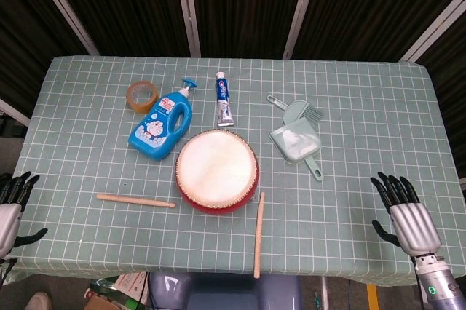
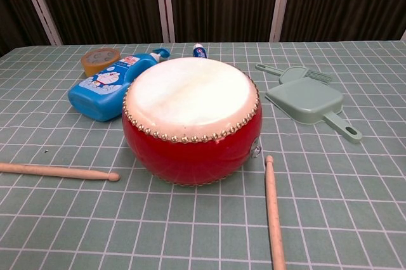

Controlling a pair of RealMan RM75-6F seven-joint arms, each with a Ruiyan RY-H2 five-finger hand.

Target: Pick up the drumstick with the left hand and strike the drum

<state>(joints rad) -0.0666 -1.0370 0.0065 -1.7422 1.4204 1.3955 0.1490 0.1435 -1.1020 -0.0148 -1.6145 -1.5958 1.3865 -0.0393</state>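
Two drumsticks flank drum (image 1: 216,170); left drumstick (image 1: 135,200) lies crosswise, butt twd left robot hand (image 1: 11,207), which is nearer, fingers spread, holding nothing.

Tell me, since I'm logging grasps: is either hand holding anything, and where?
Nothing is held. The left hand and right hand are open at the table's edges; both drumsticks lie untouched.

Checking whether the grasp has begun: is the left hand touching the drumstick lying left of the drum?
Apart. The head view shows the left hand at the table's edge, with bare tablecloth between it and the drumstick.
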